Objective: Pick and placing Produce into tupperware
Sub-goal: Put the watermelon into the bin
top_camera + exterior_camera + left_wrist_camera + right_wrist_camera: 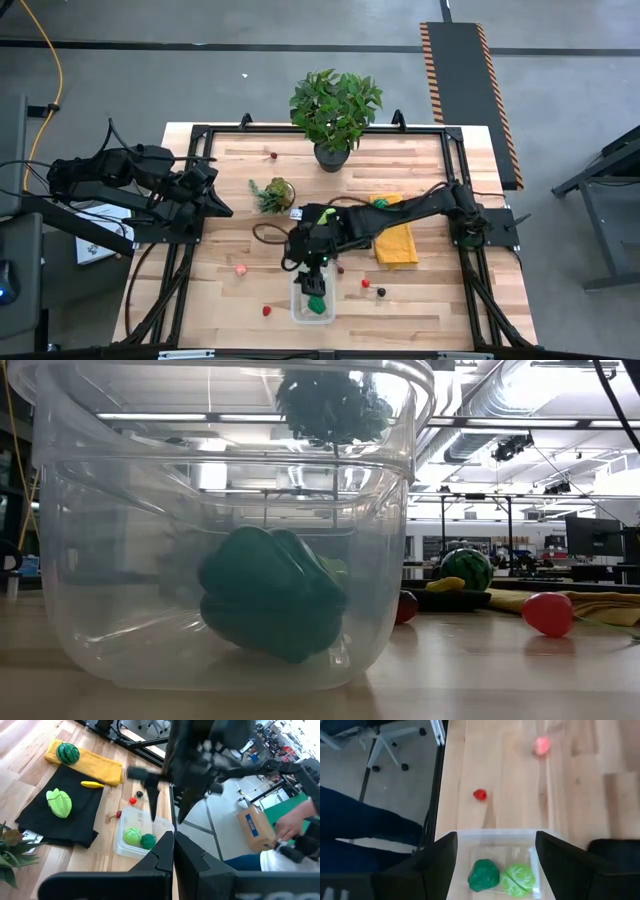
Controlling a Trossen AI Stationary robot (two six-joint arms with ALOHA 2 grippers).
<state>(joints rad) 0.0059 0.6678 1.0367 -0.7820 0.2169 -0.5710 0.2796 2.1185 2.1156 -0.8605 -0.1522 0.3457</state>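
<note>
STEP: release over tupperware (311, 305) | right hand (316, 270) is hovering spread, empty | dark-green pepper (483, 875) and lime cabbage (518, 879) are lying inside | left hand (173, 852) is waiting pressed together | NEXT: likely fetching red piece (266, 311) on bench (420, 310)

A robotics lab in an open industrial hall: a wooden tabletop (420, 300) in a black metal frame stands on a grey concrete floor (150, 80), a hazard-striped ramp (465, 70) at one o'clock. Exposed ducts (480, 405) and strip lights (150, 417) hang above distant workstations.
</note>
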